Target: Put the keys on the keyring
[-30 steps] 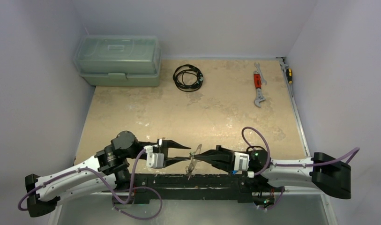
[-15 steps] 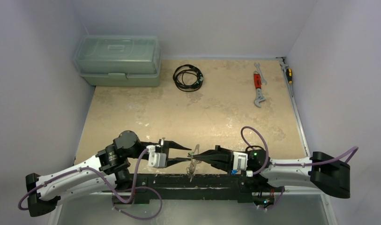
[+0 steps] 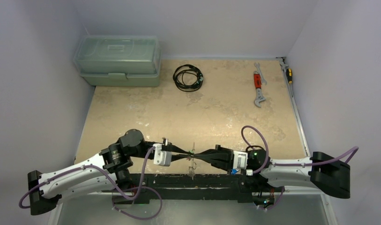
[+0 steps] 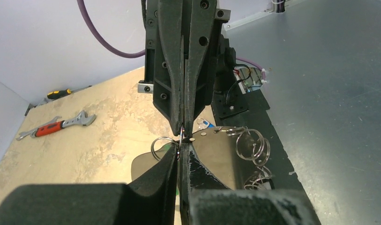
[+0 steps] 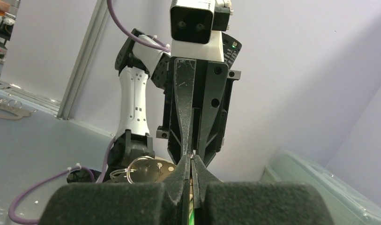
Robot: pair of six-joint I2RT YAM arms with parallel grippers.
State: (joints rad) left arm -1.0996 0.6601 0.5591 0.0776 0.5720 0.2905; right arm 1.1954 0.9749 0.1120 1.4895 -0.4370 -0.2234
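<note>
My two grippers meet tip to tip above the table's near edge, the left gripper (image 3: 190, 154) and the right gripper (image 3: 194, 155) both shut. A thin silvery wire of the keyring (image 4: 181, 136) runs between the tips, and the left gripper (image 4: 181, 150) pinches it. A small silver ring (image 4: 161, 145) sticks out beside the left fingertip. The right gripper (image 5: 191, 160) is shut on a key with a green head (image 5: 190, 216), mostly hidden by its pads. A flat brownish metal tag (image 4: 216, 150) and silver ring coils (image 4: 252, 143) hang beside the tips. The bunch of keys (image 3: 191, 167) dangles below.
A green toolbox (image 3: 117, 61) stands at the back left. A black cable coil (image 3: 188, 77) lies beside it. A red-handled wrench (image 3: 257, 87) and a screwdriver (image 3: 287, 73) lie at the back right. A black rail (image 3: 188, 181) runs along the near edge.
The left gripper has moved right up to the right gripper's tips and gone from open to shut on the ring wire. The right arm has stayed nearly still.
</note>
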